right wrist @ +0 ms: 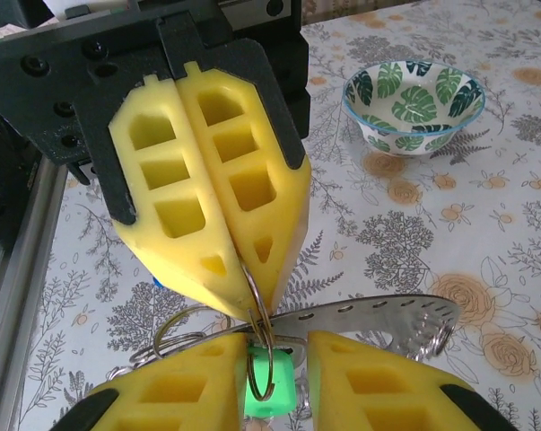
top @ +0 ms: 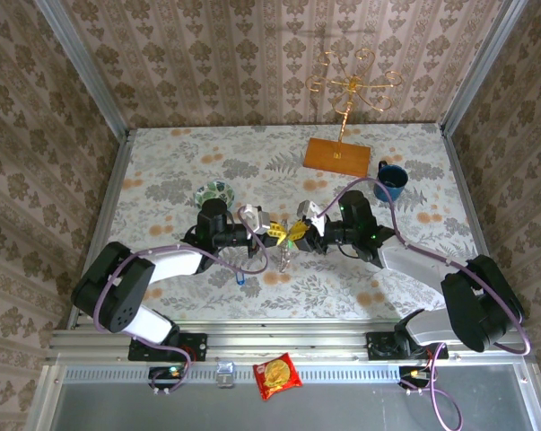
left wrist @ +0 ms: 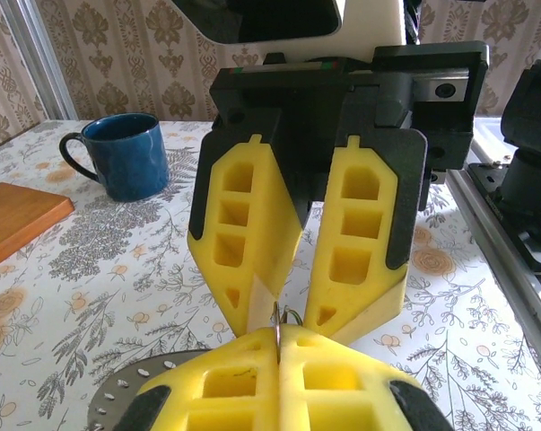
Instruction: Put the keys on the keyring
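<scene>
My two grippers meet tip to tip over the middle of the table. The left gripper (top: 279, 235) (left wrist: 277, 334) (right wrist: 252, 301) is shut on a thin wire split ring (right wrist: 263, 355). That ring hangs down between the fingers of my right gripper (top: 299, 235) (right wrist: 277, 346), which stand apart. The green key (right wrist: 270, 395) is below that gap, its head touching neither finger. A flat grey perforated metal band, the keyring (right wrist: 387, 314) (left wrist: 117, 395), lies just beneath. The blue key (top: 240, 279) rests on the cloth near the left arm.
A green leaf-patterned bowl (top: 214, 193) (right wrist: 412, 103) stands at the left rear. A blue mug (top: 391, 178) (left wrist: 126, 153), a wooden board (top: 337, 157) and a gold wire stand (top: 351, 85) are at the back right. More wire rings (right wrist: 176, 337) hang beside the right fingers.
</scene>
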Action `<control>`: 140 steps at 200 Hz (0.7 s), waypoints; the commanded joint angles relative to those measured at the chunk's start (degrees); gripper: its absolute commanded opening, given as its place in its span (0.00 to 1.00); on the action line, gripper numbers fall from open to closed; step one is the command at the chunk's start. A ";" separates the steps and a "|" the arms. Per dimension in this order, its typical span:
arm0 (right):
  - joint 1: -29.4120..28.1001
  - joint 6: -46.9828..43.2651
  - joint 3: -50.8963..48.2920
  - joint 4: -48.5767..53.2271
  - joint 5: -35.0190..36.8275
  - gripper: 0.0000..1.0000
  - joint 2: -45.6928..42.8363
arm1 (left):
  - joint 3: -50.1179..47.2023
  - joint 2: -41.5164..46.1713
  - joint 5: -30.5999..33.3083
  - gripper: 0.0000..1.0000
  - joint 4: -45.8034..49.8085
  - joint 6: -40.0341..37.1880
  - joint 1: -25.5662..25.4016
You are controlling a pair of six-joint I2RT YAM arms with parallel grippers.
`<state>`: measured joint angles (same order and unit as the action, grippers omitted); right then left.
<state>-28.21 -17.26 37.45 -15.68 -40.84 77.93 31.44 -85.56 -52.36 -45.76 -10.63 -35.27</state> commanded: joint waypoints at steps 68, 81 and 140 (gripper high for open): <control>0.08 1.67 -0.56 -4.97 -2.73 0.13 0.00 | -1.03 -1.55 -2.58 0.00 -6.36 2.96 -0.48; 0.08 1.80 -0.20 -5.19 -3.09 0.10 0.42 | -1.03 -1.53 -2.79 0.00 -6.45 2.93 -0.51; -0.01 -1.19 2.42 1.71 -2.77 0.00 0.73 | -0.37 -2.04 -0.37 0.18 -1.94 0.50 0.34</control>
<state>-27.97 -15.92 37.10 -17.50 -42.76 78.15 30.70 -87.02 -52.27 -49.21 -8.80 -35.16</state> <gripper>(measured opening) 0.055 0.153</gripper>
